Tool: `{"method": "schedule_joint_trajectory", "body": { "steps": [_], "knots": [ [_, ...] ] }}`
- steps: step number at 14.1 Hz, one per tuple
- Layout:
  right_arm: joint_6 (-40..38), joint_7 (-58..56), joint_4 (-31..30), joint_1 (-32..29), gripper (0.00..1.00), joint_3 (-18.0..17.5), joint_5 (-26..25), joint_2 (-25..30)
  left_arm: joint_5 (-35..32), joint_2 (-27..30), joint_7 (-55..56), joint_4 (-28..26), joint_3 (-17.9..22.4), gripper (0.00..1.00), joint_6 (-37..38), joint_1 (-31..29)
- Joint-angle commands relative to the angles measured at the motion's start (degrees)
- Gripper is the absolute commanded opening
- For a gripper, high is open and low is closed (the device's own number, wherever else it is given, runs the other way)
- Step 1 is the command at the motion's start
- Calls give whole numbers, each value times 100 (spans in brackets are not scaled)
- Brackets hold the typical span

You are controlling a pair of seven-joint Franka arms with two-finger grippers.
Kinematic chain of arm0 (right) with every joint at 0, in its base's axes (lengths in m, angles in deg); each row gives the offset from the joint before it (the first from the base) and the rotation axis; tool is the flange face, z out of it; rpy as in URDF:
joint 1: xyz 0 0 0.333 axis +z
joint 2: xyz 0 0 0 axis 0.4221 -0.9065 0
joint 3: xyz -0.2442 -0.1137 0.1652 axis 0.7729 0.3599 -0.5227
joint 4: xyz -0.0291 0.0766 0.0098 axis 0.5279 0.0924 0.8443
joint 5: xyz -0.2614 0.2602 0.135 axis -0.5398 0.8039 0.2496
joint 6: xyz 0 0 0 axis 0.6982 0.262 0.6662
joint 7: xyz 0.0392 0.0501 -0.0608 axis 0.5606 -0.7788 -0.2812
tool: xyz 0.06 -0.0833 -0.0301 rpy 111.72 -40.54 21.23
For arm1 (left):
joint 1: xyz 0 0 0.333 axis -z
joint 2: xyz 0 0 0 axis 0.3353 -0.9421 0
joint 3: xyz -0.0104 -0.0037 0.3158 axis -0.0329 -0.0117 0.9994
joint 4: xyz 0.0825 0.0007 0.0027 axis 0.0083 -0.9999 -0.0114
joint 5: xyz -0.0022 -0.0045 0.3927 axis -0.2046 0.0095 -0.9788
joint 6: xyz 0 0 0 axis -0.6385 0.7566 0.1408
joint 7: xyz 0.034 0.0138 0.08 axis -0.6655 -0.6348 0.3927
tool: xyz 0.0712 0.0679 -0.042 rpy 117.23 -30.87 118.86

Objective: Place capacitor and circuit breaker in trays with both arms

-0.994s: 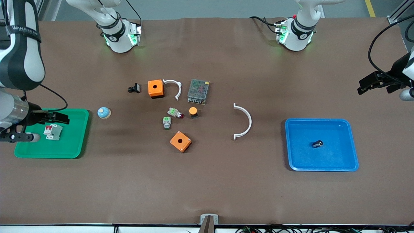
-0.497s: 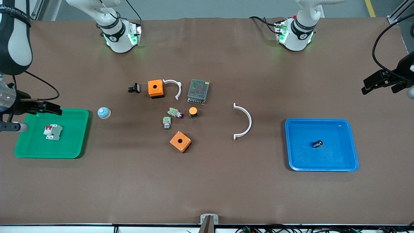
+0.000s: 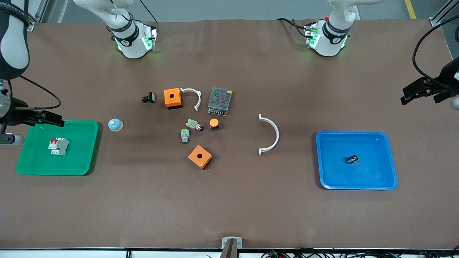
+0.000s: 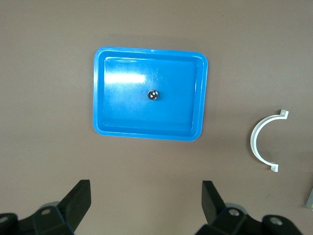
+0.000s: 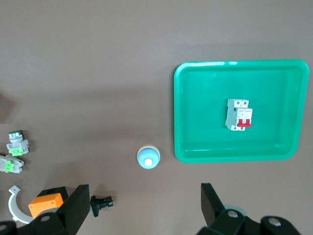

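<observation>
The capacitor (image 3: 352, 159), a tiny black cylinder, lies alone in the blue tray (image 3: 358, 184) at the left arm's end; the left wrist view shows it (image 4: 153, 95) in the tray (image 4: 99, 98). The light-grey circuit breaker (image 3: 58, 146) with red levers lies in the green tray (image 3: 86, 150) at the right arm's end; the right wrist view shows it too (image 5: 238, 114). My left gripper (image 3: 408, 95) (image 4: 146, 200) is open and empty, high above the table beside the blue tray. My right gripper (image 3: 53, 119) (image 5: 144, 203) is open and empty over the green tray's edge.
Mid-table lie a large white arc (image 3: 270, 134), a small white arc (image 3: 193, 96), two orange boxes (image 3: 172, 98) (image 3: 200, 156), a mesh power supply (image 3: 219, 101), grey modules with green tops (image 3: 184, 135), an orange button (image 3: 214, 123), a black bracket part (image 3: 148, 97) and a blue dome (image 3: 115, 124).
My right gripper has lifted and drawn back from over the circuit breaker to the green tray's edge. My left gripper has shifted slightly. Both parts stay in their trays.
</observation>
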Motion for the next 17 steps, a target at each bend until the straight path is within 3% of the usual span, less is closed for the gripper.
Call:
{"method": "schedule_joint_trajectory", "body": {
  "steps": [1, 7, 11, 17],
  "knots": [
    [-123, 60, 201, -28, 100, -23, -56, -7, 112, -94, -2, 275, -12, 100, 242, -12],
    [-527, 51, 131, 77, 100, -23, -82, 116, 112, -103, -11, 266, -20, 100, 243, -29],
    [-527, 16, -395, 77, 100, -32, -73, 783, 103, -103, -2, 266, -20, 100, 243, -29],
    [-598, 7, -590, 86, 100, -23, -73, 1241, 103, -103, -2, 266, -20, 100, 234, -29]
  ]
}}
